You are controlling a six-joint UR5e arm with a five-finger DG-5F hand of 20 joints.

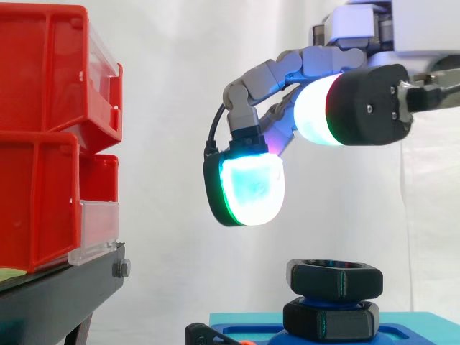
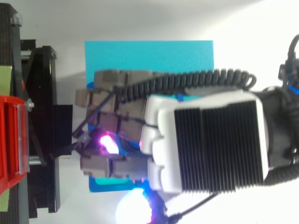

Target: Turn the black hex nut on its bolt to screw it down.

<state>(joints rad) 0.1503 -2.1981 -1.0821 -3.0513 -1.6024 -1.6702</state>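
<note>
Two black hex nuts sit stacked on a blue bolt point(image 1: 336, 302) that rises from a cyan base point(image 1: 413, 325). The upper nut point(image 1: 335, 279) rides a little above the lower nut point(image 1: 330, 318). My hand point(image 1: 251, 188) hovers above and slightly left of them, touching neither. One finger bends downward with its cyan-green pad facing the nuts, and the thumb's white pad point(image 1: 316, 111) stays higher at the right. Nothing lies between them. From above, the hand point(image 2: 215, 140) covers the nuts and much of the cyan base point(image 2: 149, 56).
Red bins point(image 1: 43, 129) stand stacked on a black stand point(image 1: 57, 295) at the left, well apart from the hand. In the top view the stand point(image 2: 42, 130) runs along the left edge. White curtain lies behind.
</note>
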